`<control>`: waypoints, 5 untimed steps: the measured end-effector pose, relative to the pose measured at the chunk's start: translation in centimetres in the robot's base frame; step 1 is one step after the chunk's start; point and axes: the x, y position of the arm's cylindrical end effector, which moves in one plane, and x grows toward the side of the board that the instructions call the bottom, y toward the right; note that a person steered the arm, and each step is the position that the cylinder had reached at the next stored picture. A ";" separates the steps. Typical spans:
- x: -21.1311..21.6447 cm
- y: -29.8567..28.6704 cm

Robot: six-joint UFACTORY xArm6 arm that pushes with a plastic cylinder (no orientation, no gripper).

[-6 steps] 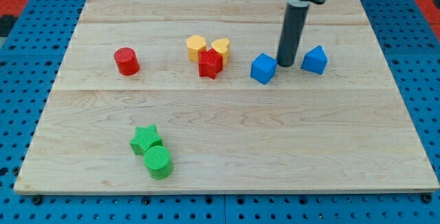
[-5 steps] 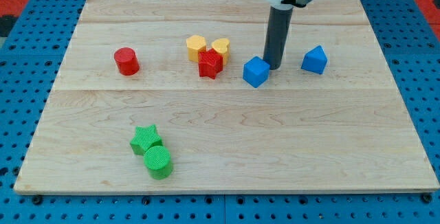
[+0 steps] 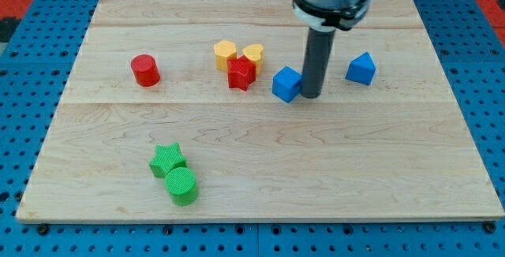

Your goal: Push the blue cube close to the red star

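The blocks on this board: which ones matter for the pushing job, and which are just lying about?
In the job:
blue cube
red star
my tip, against the cube's right side

Just lying about:
blue pointed block
red cylinder
two yellow blocks
green star
green cylinder

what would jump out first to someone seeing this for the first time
The dark rod coming down from the view's top, my tip set against the right side of the blue cube near the board's middle. Just left of the cube sits the red star, tight against two yellow blocks.
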 end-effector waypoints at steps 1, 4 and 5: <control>-0.4 -2.1; -9.0 9.1; -6.5 14.0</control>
